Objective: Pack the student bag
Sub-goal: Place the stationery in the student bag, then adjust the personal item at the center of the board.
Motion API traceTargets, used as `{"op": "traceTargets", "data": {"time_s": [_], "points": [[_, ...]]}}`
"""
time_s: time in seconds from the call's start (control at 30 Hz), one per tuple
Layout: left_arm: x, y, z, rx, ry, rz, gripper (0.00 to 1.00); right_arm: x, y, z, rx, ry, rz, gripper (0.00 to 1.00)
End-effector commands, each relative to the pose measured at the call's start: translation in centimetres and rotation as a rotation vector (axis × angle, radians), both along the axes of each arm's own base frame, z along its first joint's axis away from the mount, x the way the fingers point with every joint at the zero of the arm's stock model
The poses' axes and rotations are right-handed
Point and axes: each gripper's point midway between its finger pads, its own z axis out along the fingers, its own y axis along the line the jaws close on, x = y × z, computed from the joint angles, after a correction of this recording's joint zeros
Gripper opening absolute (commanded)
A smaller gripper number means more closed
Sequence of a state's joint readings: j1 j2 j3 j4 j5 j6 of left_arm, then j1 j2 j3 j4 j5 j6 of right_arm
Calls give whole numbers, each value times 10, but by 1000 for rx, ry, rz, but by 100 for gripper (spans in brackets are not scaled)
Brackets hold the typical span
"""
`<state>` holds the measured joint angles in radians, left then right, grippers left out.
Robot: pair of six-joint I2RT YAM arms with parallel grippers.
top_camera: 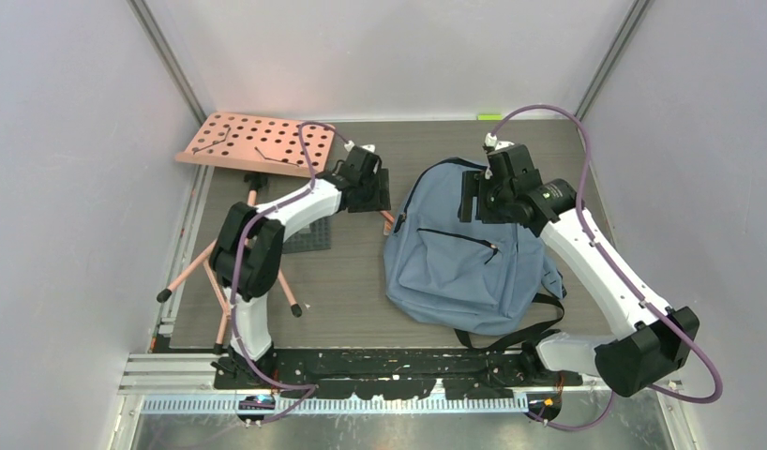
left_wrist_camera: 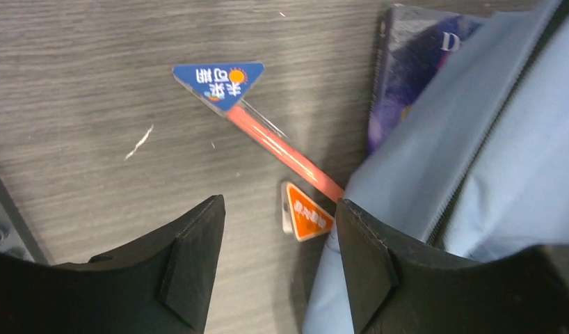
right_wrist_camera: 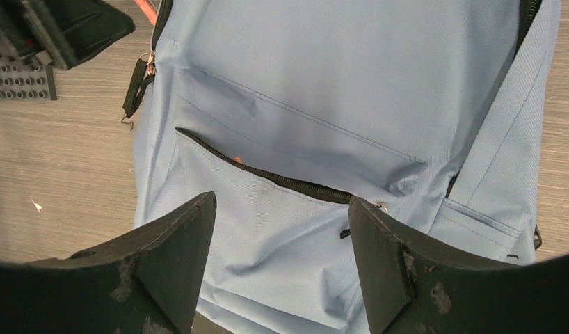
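Bright, even light falls from above. In the top view, soft shadows lie on the table [top_camera: 361,309]. A white shine runs along the red stick [left_wrist_camera: 285,149]. The right wrist view goes dark at its bottom corners.

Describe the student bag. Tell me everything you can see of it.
The student bag is a soft blue-grey fabric backpack lying flat, front up, on the dark wood-grain table. A black zipper crosses its front pocket and looks partly open. Black webbing straps trail from its near end. A red stick bearing a blue tag runs under the edge facing the left arm, where a dark book cover also shows.
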<state>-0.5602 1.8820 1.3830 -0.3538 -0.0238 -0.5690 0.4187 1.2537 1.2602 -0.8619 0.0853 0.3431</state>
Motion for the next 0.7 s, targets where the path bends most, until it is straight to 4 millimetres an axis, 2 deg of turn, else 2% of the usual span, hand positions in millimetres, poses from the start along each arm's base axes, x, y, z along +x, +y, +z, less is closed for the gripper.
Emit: {"op": "traceTargets", "data": {"time_s": [0.0, 0.13, 0.37, 0.67], "points": [[23, 6, -6, 56, -16, 63, 61, 1, 1, 13, 36, -58, -4, 75], [36, 7, -14, 88, -32, 79, 58, -3, 2, 13, 44, -57, 10, 75], [45, 7, -33, 179, 2, 23, 60, -8, 0, 9, 42, -52, 17, 75], [56, 20, -45, 297, 20, 1, 61, -10, 3, 6, 59, -44, 16, 75]]}}
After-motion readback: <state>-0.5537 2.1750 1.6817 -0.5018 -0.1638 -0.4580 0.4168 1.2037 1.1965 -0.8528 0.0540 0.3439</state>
